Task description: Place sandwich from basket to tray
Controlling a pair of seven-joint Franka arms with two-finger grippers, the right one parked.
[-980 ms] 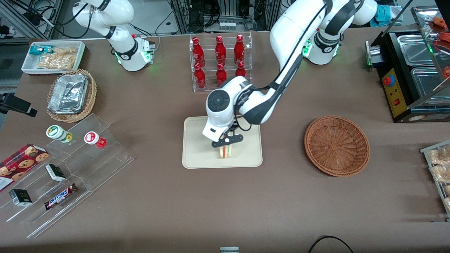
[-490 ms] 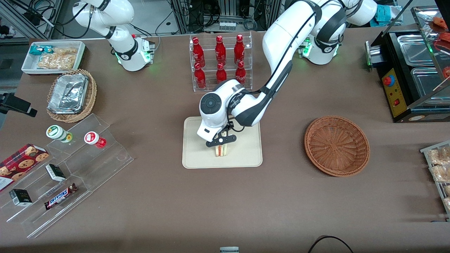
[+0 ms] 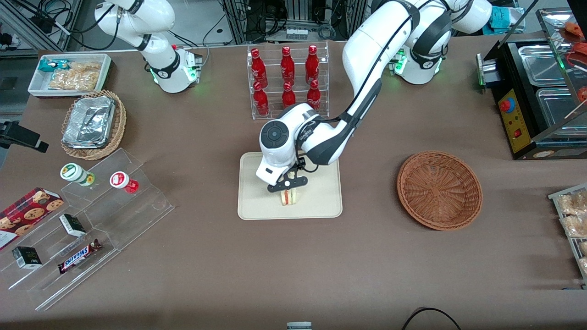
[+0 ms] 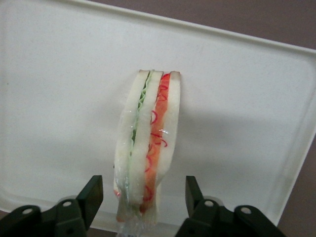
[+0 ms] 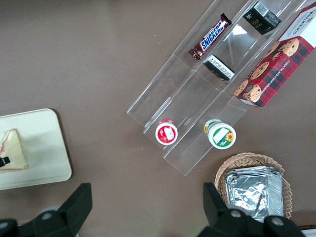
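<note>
The sandwich [image 3: 288, 197] stands on its edge on the cream tray [image 3: 257, 201], near the middle of the tray. My left gripper [image 3: 287, 185] hangs straight over it. In the left wrist view the sandwich [image 4: 148, 143] shows its green and red filling layers against the tray [image 4: 59, 98]. The gripper [image 4: 143, 197] is open, its black fingers [image 4: 91, 196] on either side of the sandwich with a gap on each side. The reddish-brown basket [image 3: 439, 190] sits empty toward the working arm's end. The right wrist view also catches the sandwich [image 5: 12, 150] on the tray [image 5: 44, 148].
A clear rack of red bottles [image 3: 287, 78] stands farther from the front camera than the tray. Toward the parked arm's end are a stepped acrylic shelf [image 3: 91, 215] with snacks, a tan basket of foil trays [image 3: 94, 123] and a white bin [image 3: 69, 73]. A black appliance [image 3: 541, 91] stands at the working arm's end.
The gripper and sandwich shifted a little over the tray toward the parked arm's end a second ago, then stayed put. The basket has not moved.
</note>
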